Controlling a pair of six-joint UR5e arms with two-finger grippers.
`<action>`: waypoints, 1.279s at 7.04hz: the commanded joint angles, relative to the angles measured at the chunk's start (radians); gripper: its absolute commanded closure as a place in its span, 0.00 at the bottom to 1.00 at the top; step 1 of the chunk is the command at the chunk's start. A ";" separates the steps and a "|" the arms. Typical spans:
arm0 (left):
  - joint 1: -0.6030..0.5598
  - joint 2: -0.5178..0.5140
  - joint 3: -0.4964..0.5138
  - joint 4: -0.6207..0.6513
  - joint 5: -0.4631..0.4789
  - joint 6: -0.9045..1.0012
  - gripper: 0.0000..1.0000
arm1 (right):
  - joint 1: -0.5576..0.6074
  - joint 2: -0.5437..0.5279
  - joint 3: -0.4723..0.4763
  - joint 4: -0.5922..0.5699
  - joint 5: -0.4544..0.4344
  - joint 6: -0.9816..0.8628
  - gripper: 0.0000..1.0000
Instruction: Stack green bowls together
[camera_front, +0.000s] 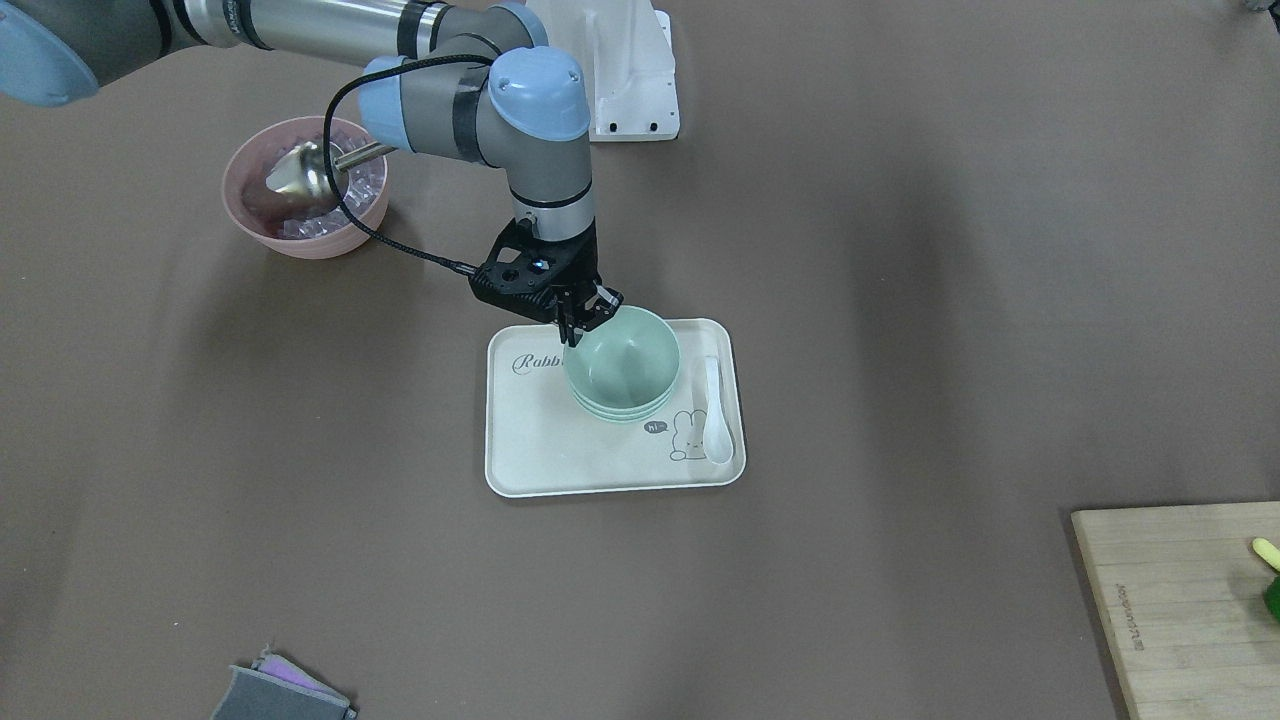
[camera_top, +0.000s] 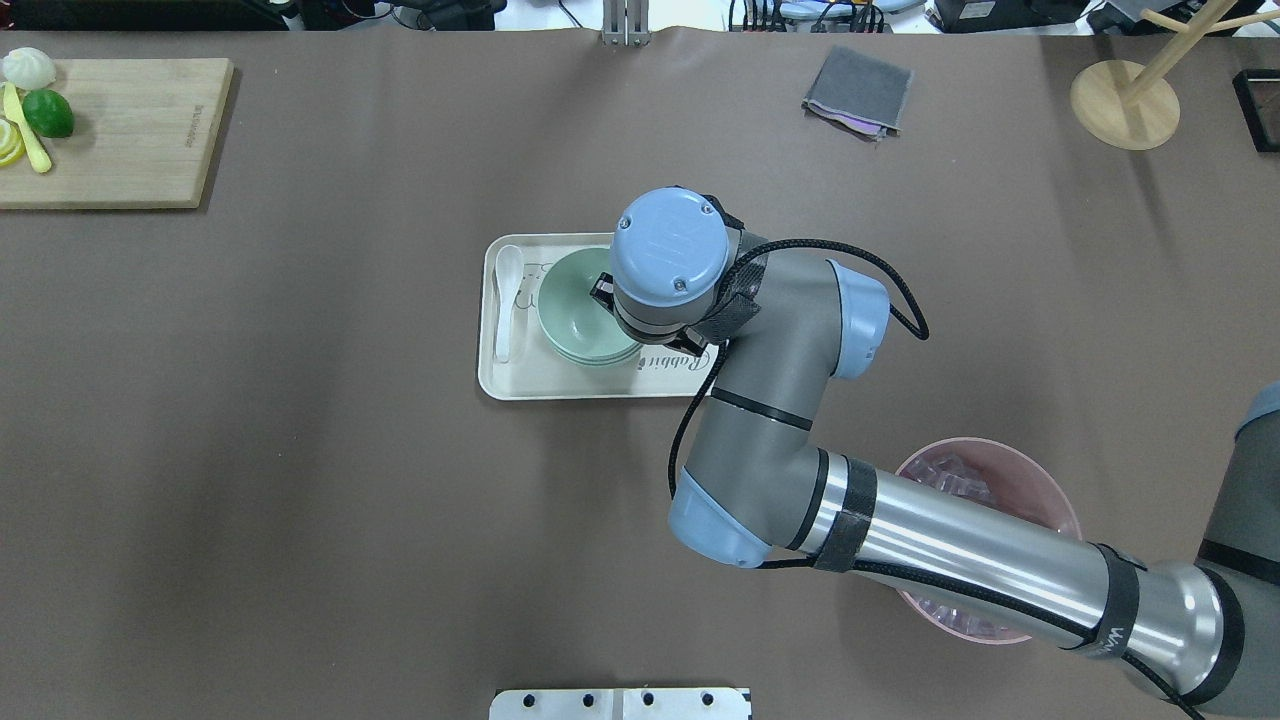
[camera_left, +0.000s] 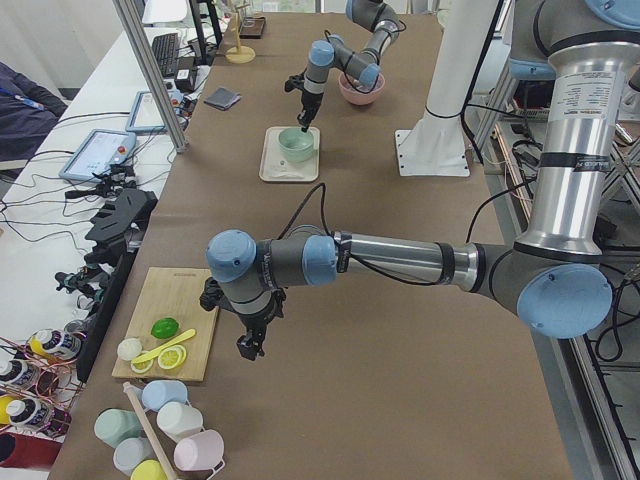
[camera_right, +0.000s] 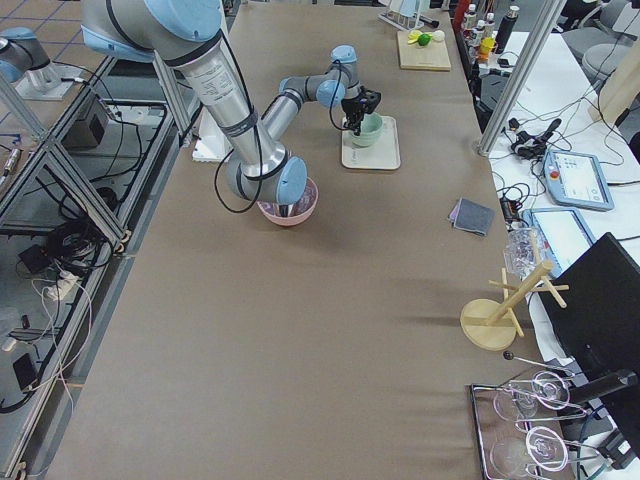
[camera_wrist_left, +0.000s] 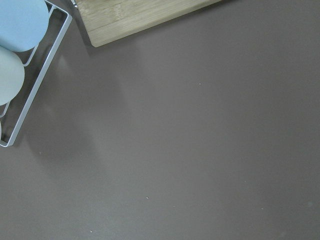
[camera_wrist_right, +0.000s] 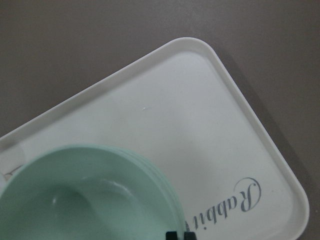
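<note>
Right gripper (camera_front: 582, 322): positioned at the rim of the top bowl (camera_front: 625, 350), on the side of the rim facing my base. In the right wrist view the fingertips stand close together with only a sliver between them. I cannot tell whether the rim is nipped in that gap.

Green bowls (camera_front: 622, 390): three rims show one inside another, so I judge all three nested. The stack stands upright on the tray (camera_front: 530, 450), toward its middle. From my tool the stack lies directly ahead and below, away from my base. The bowls are round, so there is no long axis to align with.

Left gripper (camera_left: 246, 345): well apart, hanging just beside the cutting board (camera_left: 150, 300) at the far left end of the table. It is empty; I cannot tell whether it is open or closed. The right arm is the nearer one by far.

Containers:
- The tray also holds a white spoon (camera_front: 716, 415), just beside the stack and apart from it.
- The pink bowl (camera_front: 250, 215) holds clear cubes and a metal scoop (camera_front: 300, 170).

Judged next move: a straight vertical lift-off, with no sideways drag on the rim.
</note>
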 joint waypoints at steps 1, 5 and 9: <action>0.000 0.000 0.003 0.000 0.001 -0.001 0.00 | 0.012 -0.007 0.013 -0.006 0.004 -0.116 0.00; 0.000 0.026 -0.005 -0.005 0.001 -0.003 0.00 | 0.226 -0.158 0.238 -0.183 0.193 -0.471 0.00; -0.002 0.037 -0.006 -0.005 0.000 -0.006 0.00 | 0.541 -0.579 0.421 -0.182 0.386 -1.084 0.00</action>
